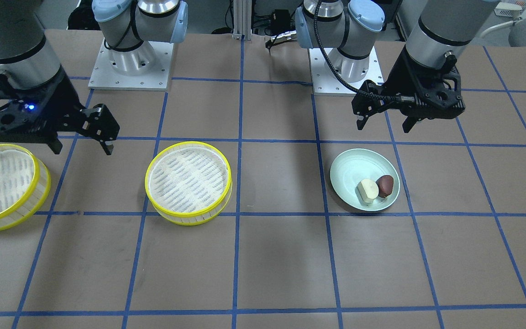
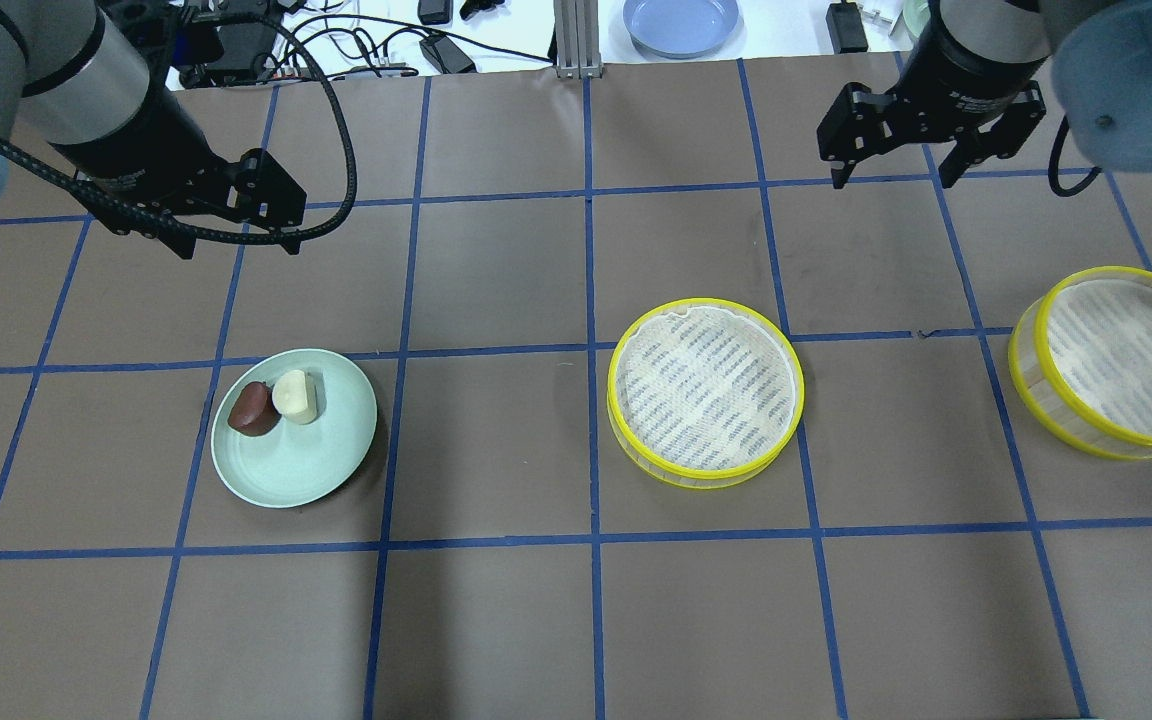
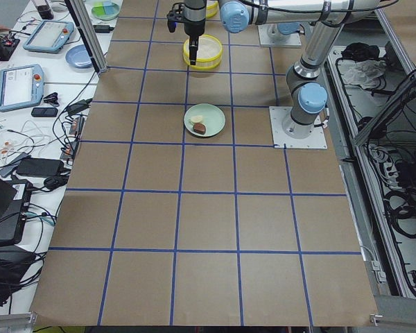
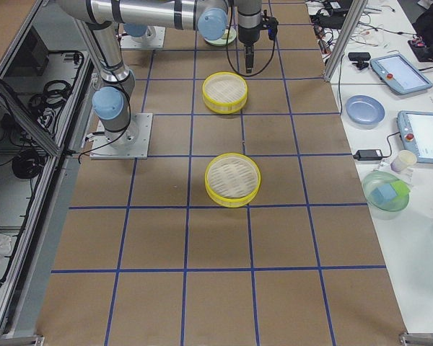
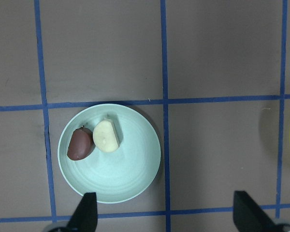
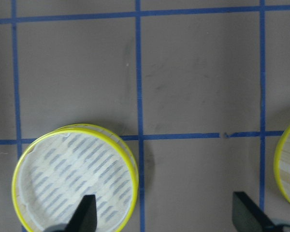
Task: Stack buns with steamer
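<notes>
A cream-yellow bun and a reddish-brown bun lie touching on a pale green plate; they also show in the front view as the cream bun and the brown bun, and in the left wrist view as the cream bun and the brown bun. Two yellow-rimmed steamer trays stand apart: one mid-table, one at the right edge. My left gripper is open and empty, raised beyond the plate. My right gripper is open and empty, raised beyond and between the trays.
Blue tape lines grid the brown table. The arm bases stand at the robot's side. A blue plate, cables and devices lie on the white bench past the far edge. The steamer trays are empty inside.
</notes>
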### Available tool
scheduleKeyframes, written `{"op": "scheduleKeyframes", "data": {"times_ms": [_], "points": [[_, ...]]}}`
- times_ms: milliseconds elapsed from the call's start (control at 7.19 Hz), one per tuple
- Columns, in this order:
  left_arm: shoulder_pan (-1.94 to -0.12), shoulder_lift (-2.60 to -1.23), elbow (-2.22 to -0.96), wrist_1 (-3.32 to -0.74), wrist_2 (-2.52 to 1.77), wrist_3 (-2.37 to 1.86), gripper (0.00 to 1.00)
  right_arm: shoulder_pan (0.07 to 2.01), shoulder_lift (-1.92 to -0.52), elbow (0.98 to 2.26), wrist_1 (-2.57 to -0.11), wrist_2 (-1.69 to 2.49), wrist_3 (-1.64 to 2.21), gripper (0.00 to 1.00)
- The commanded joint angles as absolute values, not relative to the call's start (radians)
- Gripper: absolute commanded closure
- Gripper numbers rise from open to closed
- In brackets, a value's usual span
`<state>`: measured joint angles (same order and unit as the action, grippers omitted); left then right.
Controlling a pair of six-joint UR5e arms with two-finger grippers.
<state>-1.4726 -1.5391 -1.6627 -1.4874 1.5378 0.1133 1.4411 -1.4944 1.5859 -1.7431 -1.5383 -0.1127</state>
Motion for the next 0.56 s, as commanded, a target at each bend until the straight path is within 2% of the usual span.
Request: {"op": "scheduleKeyframes", "data": {"times_ms": [0, 417], "points": [[-1.41, -1.569, -1.748, -1.445, 1.543, 0.145, 0.0, 1.257, -1.43, 1.597, -1.724, -1.545, -0.402, 0.0], [-1.394, -1.675, -1.798, -1.427, 1.543, 0.215, 0.0, 1.03, -1.314, 1.597, -1.756, -1.595, -0.726, 0.0]]}}
